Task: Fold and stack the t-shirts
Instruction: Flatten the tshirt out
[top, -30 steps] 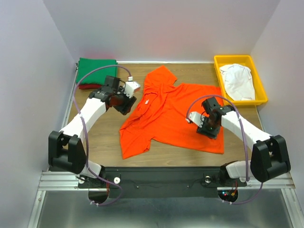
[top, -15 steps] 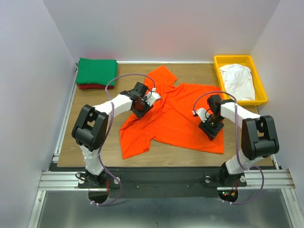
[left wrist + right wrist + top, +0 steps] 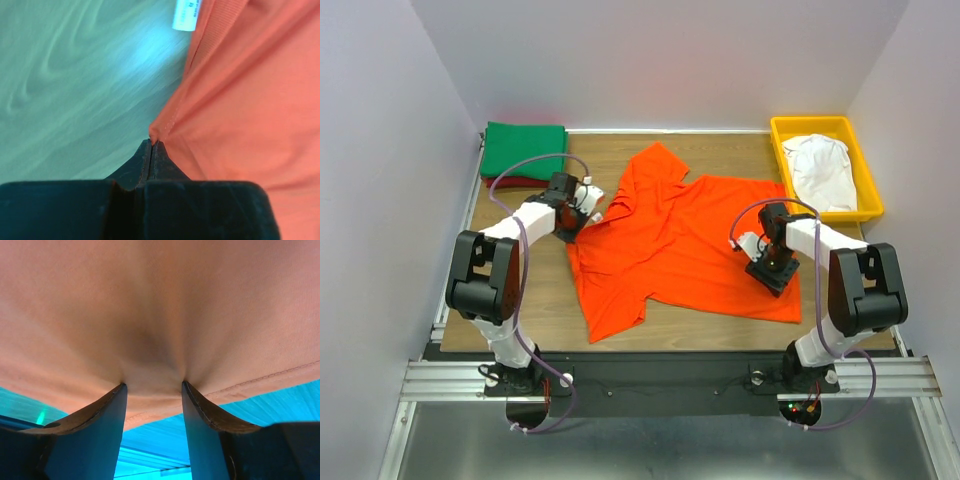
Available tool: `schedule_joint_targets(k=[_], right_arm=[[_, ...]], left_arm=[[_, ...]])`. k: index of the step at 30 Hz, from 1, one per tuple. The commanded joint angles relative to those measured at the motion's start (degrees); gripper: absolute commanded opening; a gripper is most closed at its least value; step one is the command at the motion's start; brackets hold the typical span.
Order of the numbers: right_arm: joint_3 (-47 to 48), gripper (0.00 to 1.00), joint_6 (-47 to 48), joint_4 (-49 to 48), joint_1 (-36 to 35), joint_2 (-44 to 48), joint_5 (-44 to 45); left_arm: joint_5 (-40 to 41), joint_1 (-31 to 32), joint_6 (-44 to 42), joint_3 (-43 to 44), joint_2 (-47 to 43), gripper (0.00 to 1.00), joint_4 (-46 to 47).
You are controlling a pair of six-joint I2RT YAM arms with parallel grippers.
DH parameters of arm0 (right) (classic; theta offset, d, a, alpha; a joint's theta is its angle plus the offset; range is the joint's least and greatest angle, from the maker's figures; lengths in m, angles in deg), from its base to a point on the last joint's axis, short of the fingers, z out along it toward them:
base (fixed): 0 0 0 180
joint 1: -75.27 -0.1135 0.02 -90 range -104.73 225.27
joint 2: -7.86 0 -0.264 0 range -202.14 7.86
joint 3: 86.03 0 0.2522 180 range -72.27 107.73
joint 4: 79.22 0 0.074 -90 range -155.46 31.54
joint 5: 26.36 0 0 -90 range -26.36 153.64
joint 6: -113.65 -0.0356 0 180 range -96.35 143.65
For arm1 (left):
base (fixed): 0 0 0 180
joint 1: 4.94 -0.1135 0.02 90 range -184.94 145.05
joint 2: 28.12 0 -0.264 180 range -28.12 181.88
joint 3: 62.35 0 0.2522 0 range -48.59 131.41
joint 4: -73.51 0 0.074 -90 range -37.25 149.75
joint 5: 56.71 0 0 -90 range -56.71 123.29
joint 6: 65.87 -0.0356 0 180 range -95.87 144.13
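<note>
Pinching the edge of the bright orange cloth t-shirt (image 3: 690,235) spread on the wooden surface (image 3: 535,300), the left gripper (image 3: 151,145) has its fingers pressed together. The right gripper (image 3: 152,385) stands spread on the hem; it should probably close before both pull evenly.

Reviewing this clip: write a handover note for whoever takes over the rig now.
Left gripper: shut on the orange shirt, at its edge by the neck label.
Right gripper: open, tips pressing that shirt's right side.
Orange shirt lies spread, unfolded, on the table.
Done: green shirt folded atop dark red shirt, far-left corner.
White shirt crumpled in yellow tray.
Left: fold orange and white, stack both.
</note>
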Motion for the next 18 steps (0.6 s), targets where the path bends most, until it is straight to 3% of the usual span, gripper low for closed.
schedule_joint_targets(k=[1, 9, 10, 11, 13, 15, 18], right_arm=[[-5.4, 0.54, 4.7, -5.0, 0.6, -1.3, 1.6], [-10.2, 0.54, 14.9, -2.8, 0.6, 6.9, 1.9], [-10.1, 0.54, 15.2, -2.7, 0.6, 7.6, 1.4], [-9.7, 0.55, 15.2, -2.1, 0.6, 8.2, 0.5], [-6.5, 0.55, 13.8, -1.8, 0.6, 9.5, -3.1], [-1.4, 0.56, 10.9, -0.6, 0.6, 9.9, -7.7], [3.8, 0.56, 5.7, 0.4, 0.6, 9.9, -12.0]], left_arm=[[2.7, -4.2, -2.6, -4.8, -2.2, 0.0, -0.6], [2.1, -7.8, -4.6, -12.9, -5.9, 0.0, -2.9], [0.9, -8.0, -4.6, -12.7, -6.6, 0.04, -3.4], [-1.0, -8.3, -4.8, -12.1, -7.6, 0.23, -4.1], [-7.8, -8.3, -4.0, -9.1, -10.6, 0.41, -5.0], [-13.8, -7.7, -2.1, -3.8, -11.6, 0.45, -5.6], [-15.8, -5.2, -0.6, 3.6, -10.4, 0.46, -5.5]])
